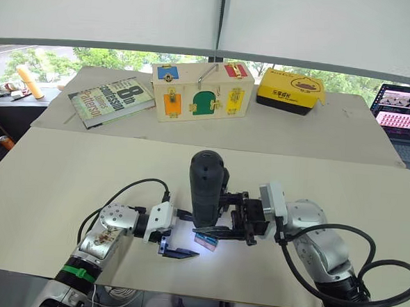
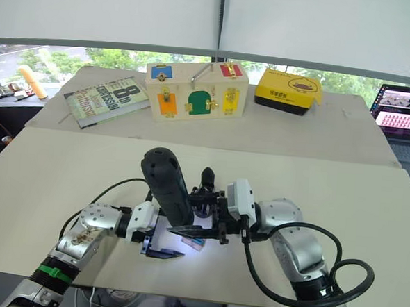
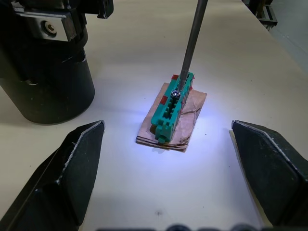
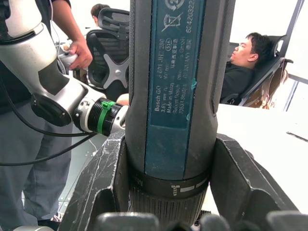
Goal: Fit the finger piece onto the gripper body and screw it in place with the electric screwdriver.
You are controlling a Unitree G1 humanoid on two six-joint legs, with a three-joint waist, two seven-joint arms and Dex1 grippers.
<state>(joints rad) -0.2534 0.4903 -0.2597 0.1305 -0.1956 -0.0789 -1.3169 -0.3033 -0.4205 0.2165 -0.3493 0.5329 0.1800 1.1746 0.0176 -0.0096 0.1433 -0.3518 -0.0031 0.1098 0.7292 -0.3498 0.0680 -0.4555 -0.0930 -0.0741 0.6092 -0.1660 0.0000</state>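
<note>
**Bit stands on the green block's screw, between the open left fingers**

Left eye view: the right gripper (image 1: 213, 220) clamps the electric screwdriver (image 1: 206, 185) around its lower barrel. The tool stands nearly upright above the pale desk (image 1: 85, 174), with its long axis vertical and its white light pooling at the foot. The left gripper (image 1: 186, 234) reaches in from the robot's left, low over the desk, and its fingers end just beside that lit spot.

Right eye view: a black pointed finger (image 2: 207, 176) rises just behind the screwdriver. We take it to belong to the gripper body.

Left wrist view: the left fingers (image 3: 72, 168) are spread wide and hold nothing. The green-and-tan block (image 3: 171, 113) lies between them, apart from both, with its long axis running away from the wrist. The metal bit (image 3: 192, 43) comes down steeply onto a screw (image 3: 176, 94) at the block's far end. A black round-based body (image 3: 48, 86), probably the gripper body, stands near the block, beyond one finger.

Right wrist view: both right fingers (image 4: 101, 183) press the screwdriver's barrel from either side.

We judge that the coming move turns on the bit staying in line with the screw. The left arm is the nearer one for steadying the block.
</note>
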